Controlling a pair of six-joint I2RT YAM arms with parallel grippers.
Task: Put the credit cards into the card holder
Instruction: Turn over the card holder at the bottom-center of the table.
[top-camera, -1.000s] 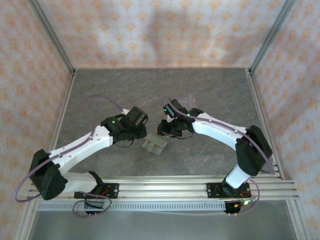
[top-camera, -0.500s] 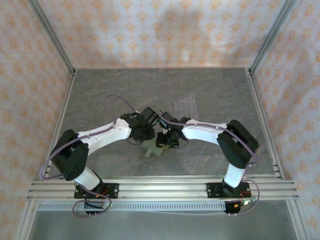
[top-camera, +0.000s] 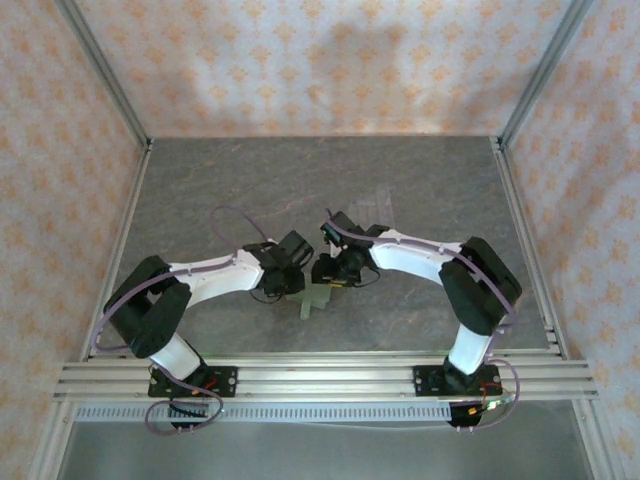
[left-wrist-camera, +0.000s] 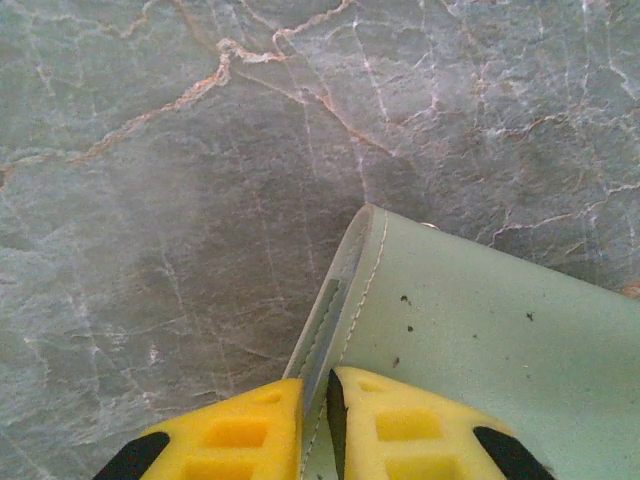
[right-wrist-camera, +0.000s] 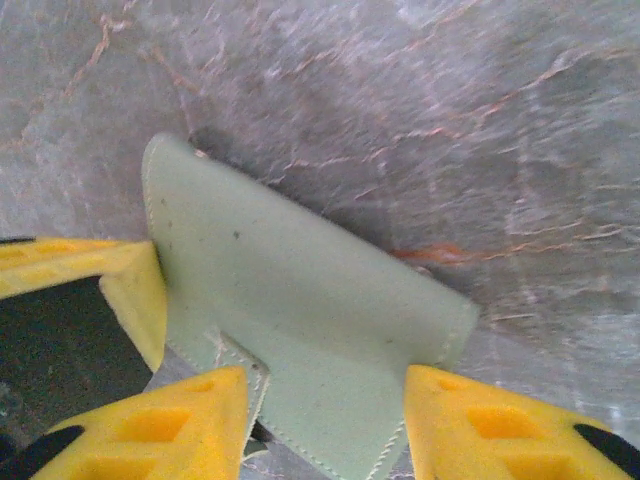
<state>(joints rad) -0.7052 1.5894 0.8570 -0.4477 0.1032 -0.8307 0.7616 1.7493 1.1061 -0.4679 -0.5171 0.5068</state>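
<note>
pinching the stitched edge of the green wallet (left-wrist-camera: 470, 340), the left gripper (left-wrist-camera: 315, 425) has its yellow fingers (left-wrist-camera: 250, 435) nearly together, with only the thin flap between them. the wallet stands tilted on the grey marbled table (left-wrist-camera: 150, 200), near the middle and a little toward the arm bases, and both arms reach in to meet at it. the right gripper (right-wrist-camera: 325, 420) comes from the other side with its jaws apart, one on each side of the wallet's flap. the flap fills the gap between them, and i cannot tell whether they press on it. the wallet's plain outer face is turned toward the right wrist camera. a clear tray (top-camera: 372, 208) lies farther back on the table, apart from the wallet.
</note>
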